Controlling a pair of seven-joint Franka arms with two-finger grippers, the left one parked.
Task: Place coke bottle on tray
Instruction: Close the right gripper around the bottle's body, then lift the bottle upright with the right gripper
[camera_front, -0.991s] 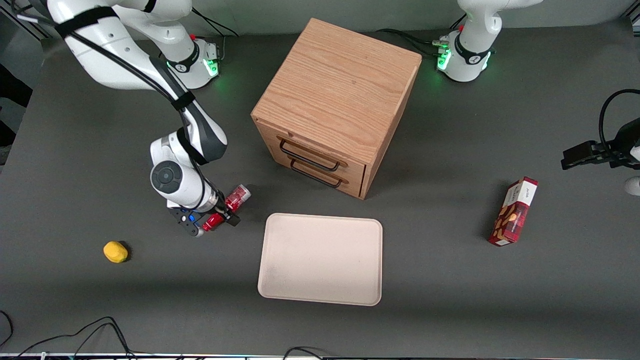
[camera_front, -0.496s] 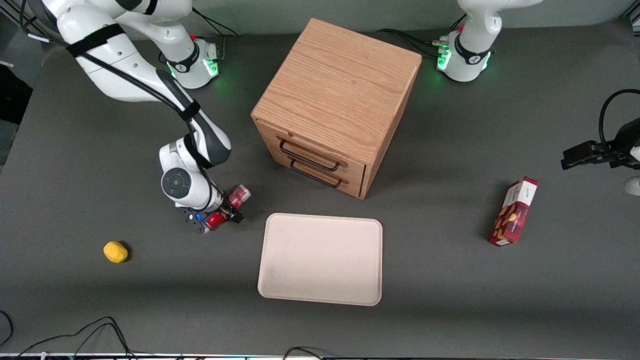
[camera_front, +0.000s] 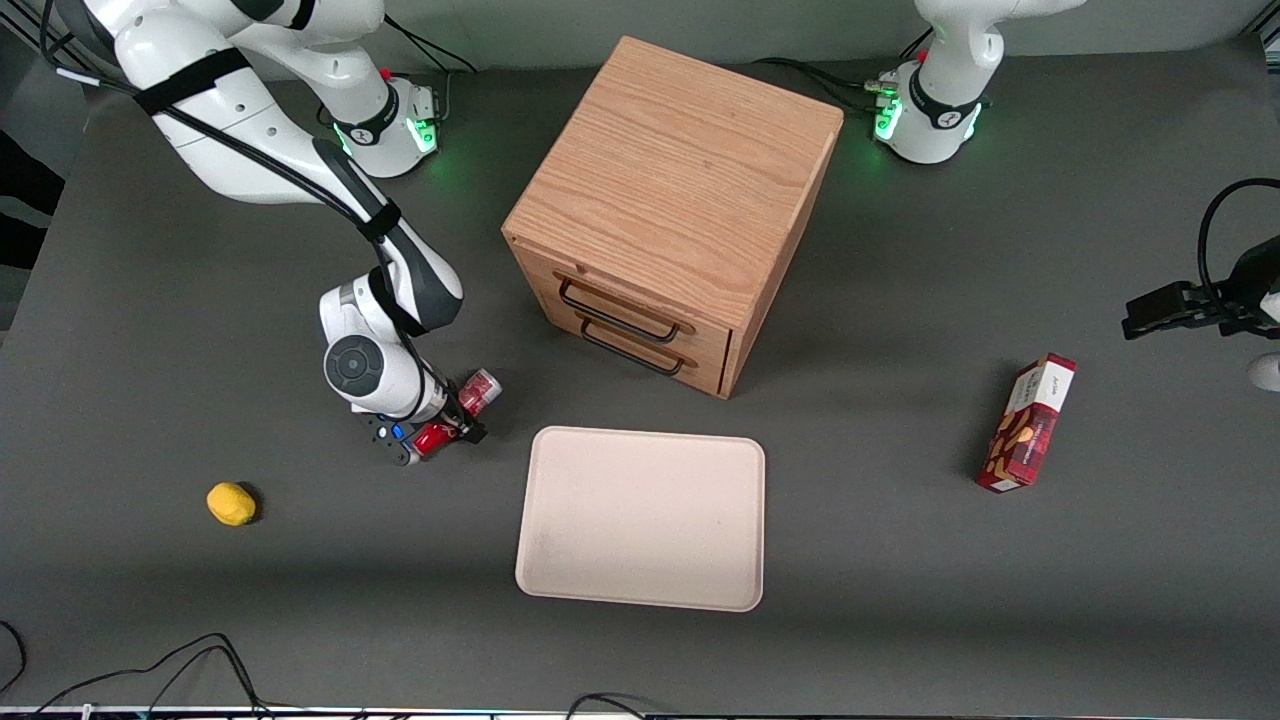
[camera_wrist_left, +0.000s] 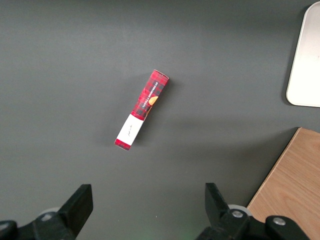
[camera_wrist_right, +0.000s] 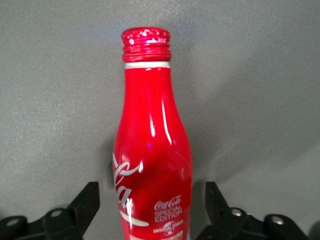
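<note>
Between open jaws, gripper (camera_wrist_right: 150, 210) straddles "Coca-Cola" coke bottle (camera_wrist_right: 150, 145).

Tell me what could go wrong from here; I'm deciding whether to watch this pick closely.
The gripper straddles the coke bottle lying on the table, fingers open on either side with gaps showing. The round, glossy bottle could roll or slip out as they close. If gripped low on the body, it might tilt on the way to the tray. The tray's raised rim could catch a low carry.
</note>
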